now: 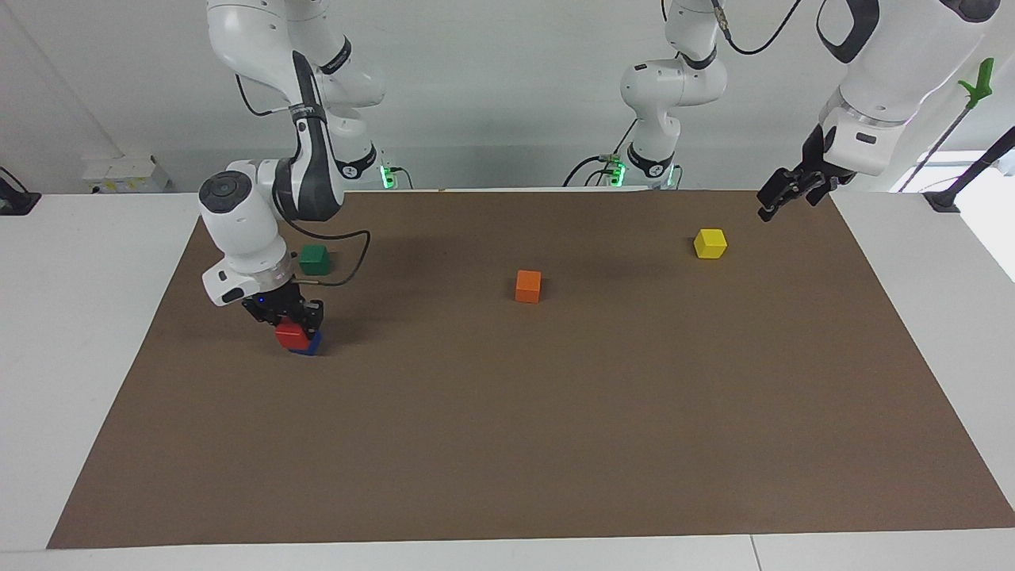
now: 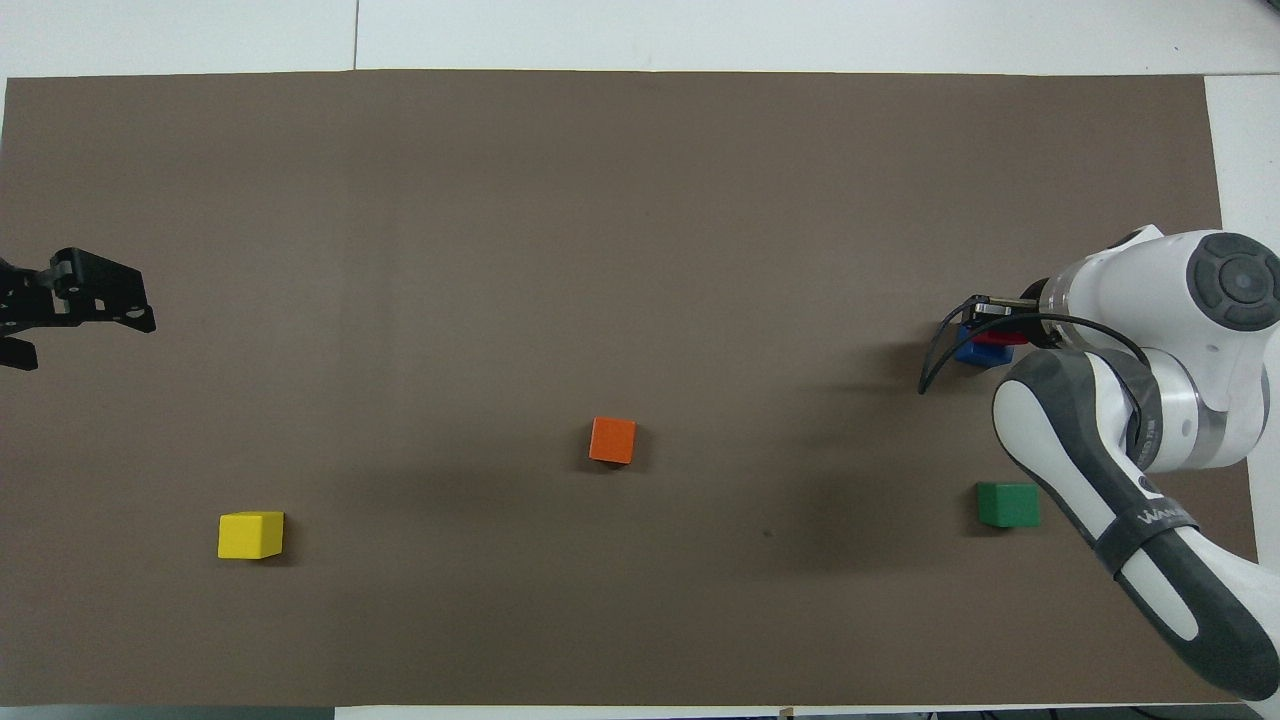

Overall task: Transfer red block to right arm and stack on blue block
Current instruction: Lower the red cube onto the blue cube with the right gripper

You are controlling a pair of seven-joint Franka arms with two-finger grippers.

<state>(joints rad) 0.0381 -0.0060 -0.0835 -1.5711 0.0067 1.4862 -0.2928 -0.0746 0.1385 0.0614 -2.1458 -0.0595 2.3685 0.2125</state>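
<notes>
The red block (image 1: 292, 335) sits on the blue block (image 1: 308, 344) at the right arm's end of the brown mat (image 1: 555, 444), its edges a little askew from the blue one's. The right gripper (image 1: 287, 317) comes down from above, its fingers clamped on the red block's sides. The green block (image 1: 314, 259) lies nearer to the robots. The orange block (image 1: 528, 285) stands mid-mat, the yellow block (image 1: 710, 243) toward the left arm's end. There the left gripper (image 1: 781, 197) waits in the air over the mat's edge – fingers apart, holding nothing.
</notes>
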